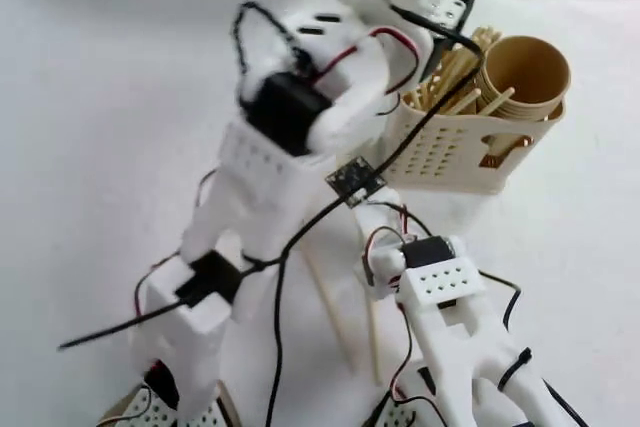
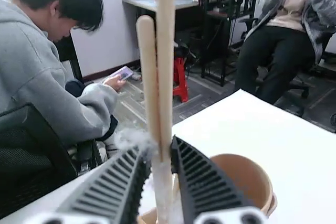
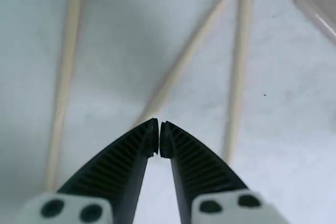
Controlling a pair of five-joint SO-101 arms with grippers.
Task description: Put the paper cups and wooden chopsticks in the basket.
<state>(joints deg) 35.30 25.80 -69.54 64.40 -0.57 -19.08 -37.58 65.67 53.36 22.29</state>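
Left jaws, arm [image 1: 300,137] outstretched, pinch chopsticks [image 2: 161,77] above the cup [image 2: 249,179].

Basket [image 1: 445,157] cream, perforated; paper cups [image 1: 525,72] tan; chopsticks [image 2: 165,51] pale beige; table [image 1: 100,97] white.

Both of my arms are white printed plastic. On my left arm [image 1: 280,147] I see a black motor block [image 1: 285,112], slots in the shell, a grid of small holes on the lower link, and a little dark circuit board [image 1: 355,179] sitting on a black cable [image 1: 278,337]. Thin red wires [image 1: 350,55] loop near the top. My right arm [image 1: 455,327] carries a white plate [image 1: 440,282] dotted with holes and a black band [image 1: 515,367]. The left gripper [image 2: 160,148] and right gripper [image 3: 159,135] share black ribbed fingers [image 3: 126,156] on pale mounts with dark round screw holes [image 3: 92,212]
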